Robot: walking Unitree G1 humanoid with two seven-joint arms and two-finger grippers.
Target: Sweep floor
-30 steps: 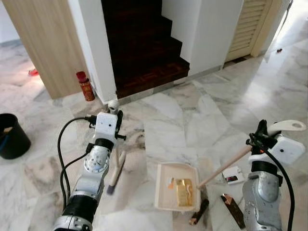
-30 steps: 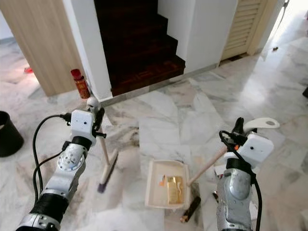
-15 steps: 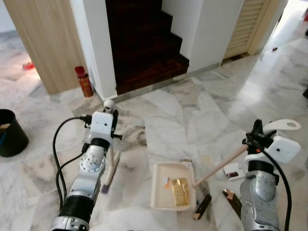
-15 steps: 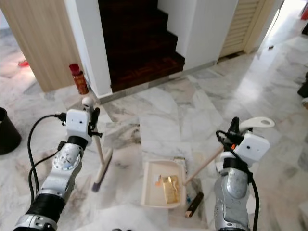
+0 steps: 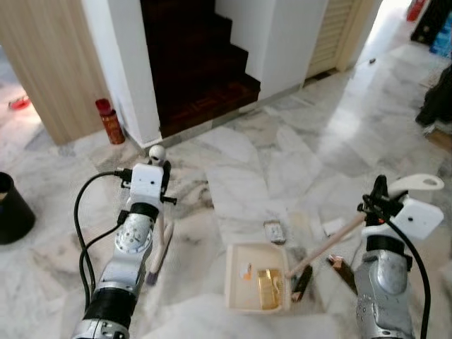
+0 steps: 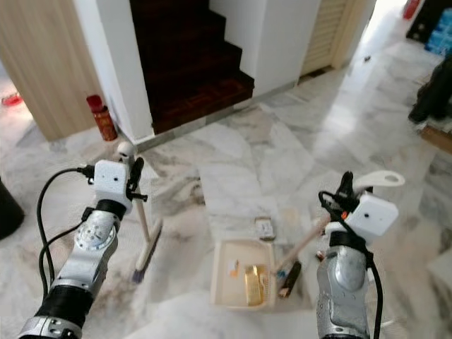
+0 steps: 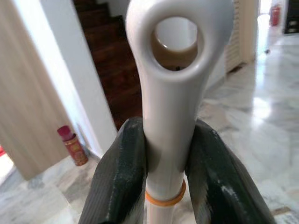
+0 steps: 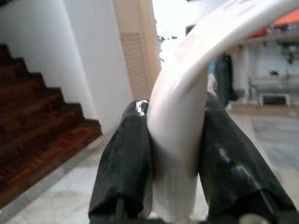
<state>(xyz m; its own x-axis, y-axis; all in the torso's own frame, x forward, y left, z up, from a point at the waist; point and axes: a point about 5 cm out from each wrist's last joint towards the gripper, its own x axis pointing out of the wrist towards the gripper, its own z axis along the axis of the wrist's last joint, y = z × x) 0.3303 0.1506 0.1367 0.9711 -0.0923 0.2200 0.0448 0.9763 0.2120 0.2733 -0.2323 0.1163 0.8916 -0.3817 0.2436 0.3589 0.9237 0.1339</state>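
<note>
My left gripper point(image 5: 163, 185) is shut on the white handle of a broom point(image 7: 167, 93), just below its ringed end. The broom stands nearly upright, its dark bristle head point(image 5: 157, 254) on the marble floor. My right gripper point(image 5: 378, 200) is shut on the curved white grip point(image 8: 180, 121) of a cream dustpan point(image 5: 240, 282), whose wooden shaft slants down to it. A gold wrapper point(image 5: 268, 288) and a small orange scrap lie in the pan. A dark stick point(image 5: 302, 281) lies against the pan's right side. A small packet point(image 5: 275, 231) and a brown piece point(image 5: 337, 265) lie nearby.
Dark wooden stairs point(image 5: 198, 78) rise ahead between white walls. A red can point(image 5: 109, 121) stands by the wood panel at the left, a black bucket point(image 5: 8, 215) at the far left. A louvred door point(image 5: 332, 35) and dark bags point(image 5: 438, 99) are at the right.
The whole view has shifted as the camera moved. The dark stick now lies beside the dustpan's right edge instead of below its corner. Both grippers keep their hold.
</note>
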